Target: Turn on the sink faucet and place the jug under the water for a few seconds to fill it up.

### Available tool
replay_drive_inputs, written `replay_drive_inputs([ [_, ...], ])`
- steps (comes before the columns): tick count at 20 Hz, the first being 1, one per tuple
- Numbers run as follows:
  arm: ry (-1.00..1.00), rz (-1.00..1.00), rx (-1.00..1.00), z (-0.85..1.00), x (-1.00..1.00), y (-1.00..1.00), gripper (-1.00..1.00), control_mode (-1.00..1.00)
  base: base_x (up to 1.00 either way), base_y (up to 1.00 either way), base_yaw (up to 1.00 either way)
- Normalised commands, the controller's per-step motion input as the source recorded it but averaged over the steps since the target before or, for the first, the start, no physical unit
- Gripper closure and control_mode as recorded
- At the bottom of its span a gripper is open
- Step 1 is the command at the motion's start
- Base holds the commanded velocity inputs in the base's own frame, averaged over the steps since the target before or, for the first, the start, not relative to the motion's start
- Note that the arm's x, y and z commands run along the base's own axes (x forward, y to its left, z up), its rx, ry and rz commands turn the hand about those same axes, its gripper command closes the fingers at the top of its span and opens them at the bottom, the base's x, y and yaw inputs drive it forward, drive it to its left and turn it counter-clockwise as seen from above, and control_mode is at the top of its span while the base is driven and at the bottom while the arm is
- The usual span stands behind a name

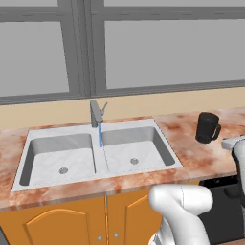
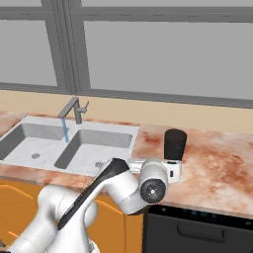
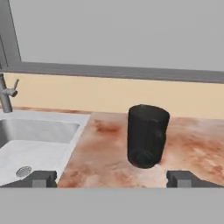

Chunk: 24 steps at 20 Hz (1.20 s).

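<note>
The grey sink faucet (image 1: 97, 113) stands behind the divider of the pale double sink (image 1: 28, 139), and a thin blue stream of water (image 1: 100, 134) runs from its spout. The black jug (image 1: 207, 128) stands upright on the counter to the right of the sink, apart from the water. In the hand view the jug (image 3: 148, 135) is ahead with its handle turned toward the camera. My gripper (image 3: 113, 179) is open, its dark fingertips (image 3: 41, 178) spread wide, short of the jug and holding nothing. From the right base view my hand (image 2: 168, 170) hovers just in front of the jug (image 2: 174, 145).
The reddish marble counter (image 2: 217, 163) stretches to the right of the jug. A beige backsplash and a large grey window (image 1: 167, 48) close off the back. Orange cabinet doors (image 1: 57, 220) lie below the sink, with a black appliance front (image 2: 197, 230) under the counter at right.
</note>
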Motion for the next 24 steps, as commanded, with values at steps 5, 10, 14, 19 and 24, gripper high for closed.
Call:
replay_drive_inputs([
  [5,-0.31,0.00,0.02,-0.01,0.15,-0.62,-1.00,-1.00,0.00,0.00,0.00],
  [10,-0.13,0.00,0.00,-0.01,0.48,-0.32,-1.00,-1.00,0.00,0.00,0.00],
  [14,-0.01,0.02,0.00,-0.19,0.69,-0.08,-1.00,-1.00,0.00,0.00,0.00],
  [19,0.00,0.02,0.00,-0.34,0.61,-0.16,-1.00,-1.00,0.00,0.00,0.00],
  [24,0.00,0.00,0.00,-0.18,0.38,-0.45,-1.00,-1.00,0.00,0.00,0.00],
])
